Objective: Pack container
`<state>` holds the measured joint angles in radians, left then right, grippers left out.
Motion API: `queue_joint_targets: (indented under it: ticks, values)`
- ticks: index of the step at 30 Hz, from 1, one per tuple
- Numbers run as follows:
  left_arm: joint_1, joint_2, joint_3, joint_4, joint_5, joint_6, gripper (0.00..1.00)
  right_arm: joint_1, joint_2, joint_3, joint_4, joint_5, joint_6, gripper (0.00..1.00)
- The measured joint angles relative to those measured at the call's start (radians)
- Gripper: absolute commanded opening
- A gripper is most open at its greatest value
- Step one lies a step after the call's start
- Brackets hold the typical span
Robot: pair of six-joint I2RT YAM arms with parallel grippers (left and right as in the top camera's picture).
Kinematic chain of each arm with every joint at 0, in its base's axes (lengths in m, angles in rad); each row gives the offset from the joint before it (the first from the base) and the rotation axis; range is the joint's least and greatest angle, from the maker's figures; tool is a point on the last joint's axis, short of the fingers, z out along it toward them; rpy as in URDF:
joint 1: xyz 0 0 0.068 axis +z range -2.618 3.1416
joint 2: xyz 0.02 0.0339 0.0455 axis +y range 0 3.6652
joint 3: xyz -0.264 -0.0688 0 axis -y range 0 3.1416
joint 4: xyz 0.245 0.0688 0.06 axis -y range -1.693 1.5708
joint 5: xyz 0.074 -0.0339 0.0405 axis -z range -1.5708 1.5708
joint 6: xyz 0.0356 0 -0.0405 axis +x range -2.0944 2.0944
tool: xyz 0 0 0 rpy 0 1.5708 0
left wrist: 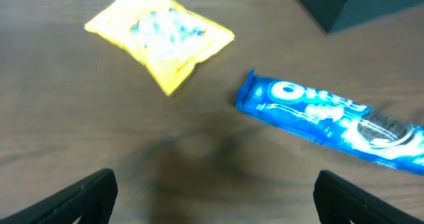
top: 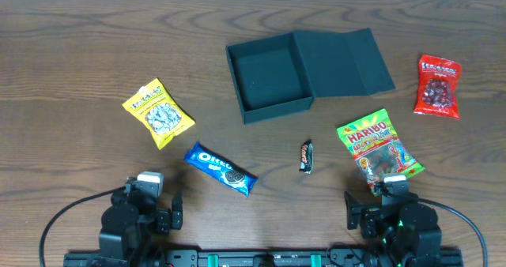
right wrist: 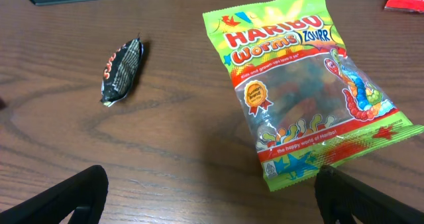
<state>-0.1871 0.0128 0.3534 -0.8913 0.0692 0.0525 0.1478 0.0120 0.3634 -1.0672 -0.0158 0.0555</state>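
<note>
1. Both arms sit low at the near edge: the left pincer [left wrist: 215,201] and right pincer [right wrist: 215,201] each gape wide, with nothing between the jaws.
2. Just ahead of the right pincer, a shade to its right, the Haribo bag [right wrist: 305,98] lies flat. It looks slippery, so I'd nip a crimped edge, not press on the middle.
3. Ahead-left of that pincer lies a small dark bar [right wrist: 122,70]. Ahead-right of the left pincer the Oreo packet [left wrist: 331,118] lies slantwise, so the wrist should turn until the jaws close across its narrow width.
4. Farther ahead-left of the left pincer is the yellow packet [left wrist: 162,35]. Far ahead-right of the right one is the red packet [top: 437,86].
5. Farthest off, well ahead and between the two pincers, the container [top: 277,109] stands open and apparently empty, its lid flap [top: 344,62] folded back on the right pincer's side. Packing hasn't begun, I judge. Each packet wants lowering inside the walls before release and laying flat so the lid can close.
</note>
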Motion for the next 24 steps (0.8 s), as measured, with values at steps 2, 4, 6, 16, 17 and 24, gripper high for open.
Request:
queue_joint_targets:
  ticks: [2, 4, 6, 16, 17, 24]
  values:
    - [0.0, 0.0, 0.0, 0.01, 0.029, -0.003, 0.95, 0.0, 0.0, 0.0, 0.0, 0.0, 0.0, 0.99]
    - [0.0, 0.0, 0.0, 0.01, 0.056, -0.003, 0.95, 0.0, 0.0, 0.0, 0.0, 0.0, 0.0, 0.99]
    - [0.0, 0.0, 0.0, 0.017, 0.071, -0.003, 0.95, 0.0, 0.0, 0.0, 0.0, 0.0, 0.0, 0.99]
    - [0.0, 0.008, 0.003, 0.078, 0.134, -0.075, 0.95, 0.0, 0.0, 0.0, 0.0, 0.0, 0.0, 0.99]
    - [0.0, 0.017, 0.006, 0.078, 0.135, -0.079, 0.95, 0.0, 0.0, 0.0, 0.0, 0.0, 0.0, 0.99]
    - [0.0, 0.206, 0.151, 0.079, 0.134, -0.109, 0.95, 0.0, 0.0, 0.0, 0.0, -0.001, 0.0, 0.99]
